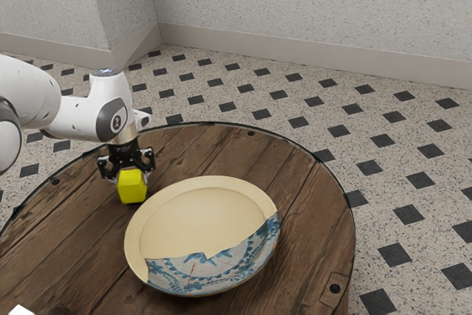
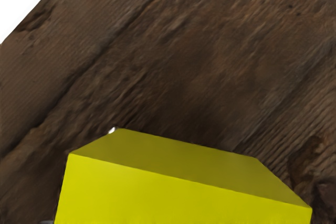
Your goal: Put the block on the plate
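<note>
Inspection of my work on this placement finds it partly complete. The block (image 1: 133, 189) is at my hand (image 1: 130, 178), whose fingers stand part-way apart, one to each side of it; I judge that they have closed on it and that the pick-up stage is met. In the wrist view the block lies large and close beneath me, its edges askew to that view, which is consistent with a firm hold. Whether its underside is clear of the desk (image 1: 66, 252) or touching it, I cannot tell. The plate (image 1: 199, 215), cream with a blue-patterned portion, sits upright on the desk with its broad middle unoccupied. The block is just beside the plate's rim, on the side toward my arm, and not over it; the placing requirement is therefore unmet. Outstanding items, in my judgement: raise the block enough to pass the rim, carry it toward the exterior view's right until it is above the middle, lower it, release it and withdraw. One risk is noted: too low a crossing could catch the rim and shift the plate or twist the block in my grip.
</note>
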You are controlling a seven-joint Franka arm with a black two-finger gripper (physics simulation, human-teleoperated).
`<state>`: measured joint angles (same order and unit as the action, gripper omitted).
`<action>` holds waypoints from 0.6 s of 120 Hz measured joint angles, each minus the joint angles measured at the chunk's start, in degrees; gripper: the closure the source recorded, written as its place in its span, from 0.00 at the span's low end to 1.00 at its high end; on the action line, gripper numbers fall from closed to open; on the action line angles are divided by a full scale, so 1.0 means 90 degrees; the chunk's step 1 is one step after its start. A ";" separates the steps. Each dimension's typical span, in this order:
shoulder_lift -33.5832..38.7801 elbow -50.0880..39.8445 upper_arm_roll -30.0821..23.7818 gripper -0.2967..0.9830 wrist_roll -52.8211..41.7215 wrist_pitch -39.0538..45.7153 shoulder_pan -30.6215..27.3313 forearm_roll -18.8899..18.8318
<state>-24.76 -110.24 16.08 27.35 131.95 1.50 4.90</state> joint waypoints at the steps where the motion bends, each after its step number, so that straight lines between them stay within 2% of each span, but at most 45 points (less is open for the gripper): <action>1: 0.0000 0.0000 0.0000 0.37 -0.0001 0.0000 0.0000 0.0002; 24: 0.0160 -0.0045 0.0006 0.44 -0.0011 -0.0020 0.0003 0.0004; 40: 0.1032 -0.0328 0.0018 0.47 0.0010 -0.0079 0.0147 -0.0034; 52: 0.1558 -0.0454 -0.0019 0.46 0.0146 -0.0226 0.0504 -0.0051; 72: 0.2416 -0.1006 -0.1241 0.45 0.0813 -0.0452 0.0738 -0.0056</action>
<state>-3.02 -119.29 4.92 34.67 127.88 8.14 4.40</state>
